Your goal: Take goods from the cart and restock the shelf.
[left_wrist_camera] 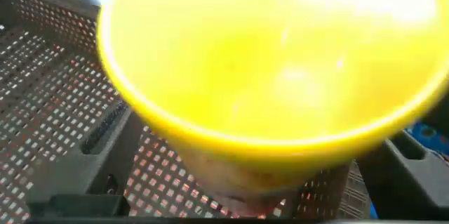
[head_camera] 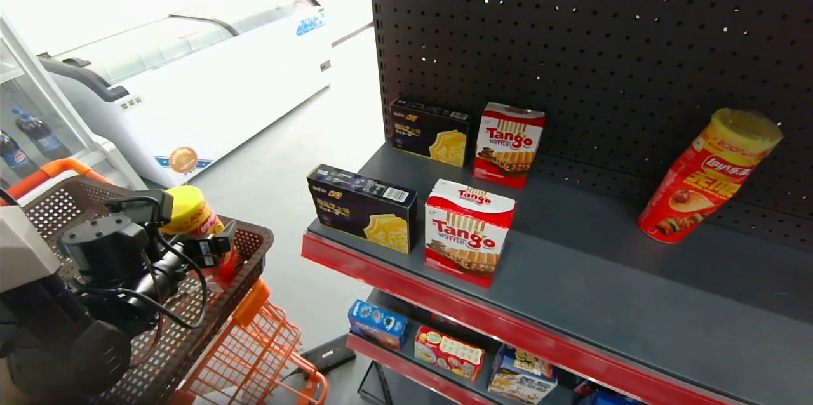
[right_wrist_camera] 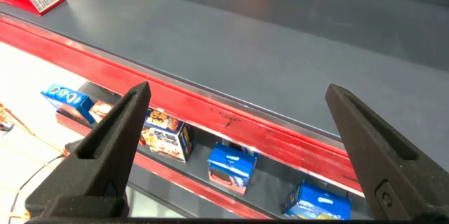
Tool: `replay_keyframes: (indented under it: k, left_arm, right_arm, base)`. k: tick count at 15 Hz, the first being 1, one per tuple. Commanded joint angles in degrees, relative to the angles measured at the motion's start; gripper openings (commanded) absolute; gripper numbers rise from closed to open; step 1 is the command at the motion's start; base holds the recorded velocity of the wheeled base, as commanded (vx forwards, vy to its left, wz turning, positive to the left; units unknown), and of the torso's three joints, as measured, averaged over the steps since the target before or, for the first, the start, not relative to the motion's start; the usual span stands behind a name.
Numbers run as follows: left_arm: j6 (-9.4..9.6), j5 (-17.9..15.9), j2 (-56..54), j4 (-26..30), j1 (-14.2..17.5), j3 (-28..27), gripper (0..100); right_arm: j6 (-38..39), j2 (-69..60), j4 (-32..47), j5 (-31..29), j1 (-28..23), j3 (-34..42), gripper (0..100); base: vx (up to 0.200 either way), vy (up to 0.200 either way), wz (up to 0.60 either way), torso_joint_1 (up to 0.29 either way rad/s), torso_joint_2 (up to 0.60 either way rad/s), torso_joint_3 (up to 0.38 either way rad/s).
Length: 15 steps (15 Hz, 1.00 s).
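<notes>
A chip can with a yellow lid [head_camera: 189,213] stands up out of the brown cart basket [head_camera: 57,202] at the lower left. My left gripper [head_camera: 213,245] is open around the chip can just below the lid. In the left wrist view the lid [left_wrist_camera: 273,55] is close to the camera, with a dark finger [left_wrist_camera: 105,150] on each side of the can. My right gripper [right_wrist_camera: 238,161] is open with nothing in it, hanging in front of the red front edge [right_wrist_camera: 231,119] of the grey shelf [head_camera: 603,265]. A second red chip can [head_camera: 708,176] leans on the pegboard at the shelf's right.
Two dark boxes [head_camera: 363,207] [head_camera: 430,131] and two red-and-white wafer boxes [head_camera: 469,230] [head_camera: 508,143] stand on the shelf's left half; its middle and right front are bare. Lower shelves hold small boxes [head_camera: 378,322]. A white freezer chest [head_camera: 190,87] stands behind the cart.
</notes>
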Motion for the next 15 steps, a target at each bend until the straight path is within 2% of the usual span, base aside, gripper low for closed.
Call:
replay_keyframes:
  k: [1, 3, 4, 12, 15]
  left_arm:
    - [0.01, 0.02, 2.82, -0.35, 0.03, -1.08, 100]
    - [-0.43, 0.02, 3.70, -0.43, 0.12, -2.31, 100]
    - [-0.43, 0.02, 3.96, -0.43, 0.21, -3.01, 0]
    - [-0.43, -0.07, 3.79, -1.49, 0.12, -4.42, 0]
    - [0.54, -0.33, -0.43, -2.37, -0.41, -5.56, 0]
  right_arm:
    - [0.02, 0.07, 0.02, 0.02, 0.00, 0.00, 100]
    - [0.02, 0.07, 0.02, 0.02, 0.00, 0.00, 100]
    - [0.02, 0.07, 0.02, 0.02, 0.00, 0.00, 100]
    - [0.02, 0.07, 0.02, 0.02, 0.00, 0.00, 100]
    - [0.02, 0.07, 0.02, 0.02, 0.00, 0.00, 100]
  base:
    - [0.000, 0.000, 0.00, 0.000, 0.00, 0.000]
    - [0.000, 0.000, 0.00, 0.000, 0.00, 0.000]
    - [0.000, 0.000, 0.00, 0.000, 0.00, 0.000]
    - [0.000, 0.000, 0.00, 0.000, 0.00, 0.000]
    - [0.000, 0.000, 0.00, 0.000, 0.00, 0.000]
